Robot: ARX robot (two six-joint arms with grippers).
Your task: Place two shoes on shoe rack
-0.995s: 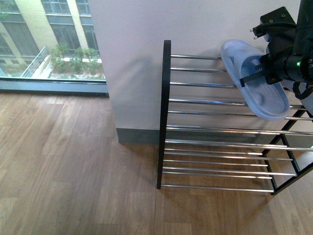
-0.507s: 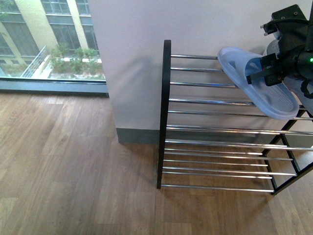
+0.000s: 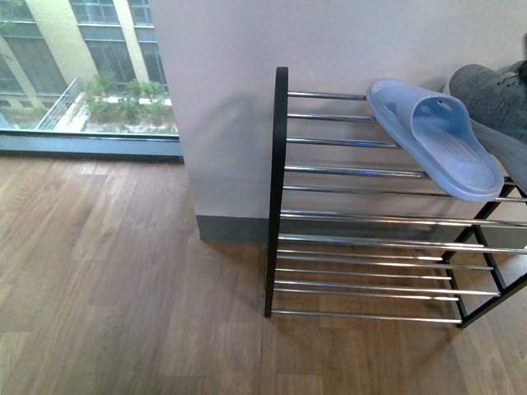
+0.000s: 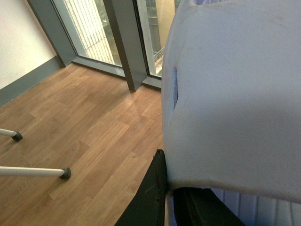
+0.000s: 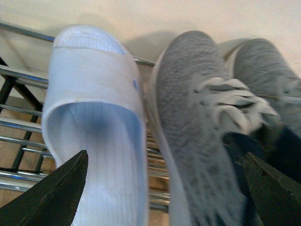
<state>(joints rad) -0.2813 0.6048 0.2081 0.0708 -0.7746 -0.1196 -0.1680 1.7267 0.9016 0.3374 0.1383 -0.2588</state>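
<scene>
The right gripper is spread wide and empty, with 2 grey shoes on the rack straight ahead of it, toes pointing away. A blue slipper lies beside them. The left gripper is shut; pale material fills its view.

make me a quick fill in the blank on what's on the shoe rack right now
1. The light blue slipper lies on the ____ tier of the shoe rack.
2. In the right wrist view, ____ grey sneakers sit beside the slipper.
3. The right gripper is ____, holding nothing.
4. The floor is made of ____.

Missing words: top; two; open; wood
</scene>
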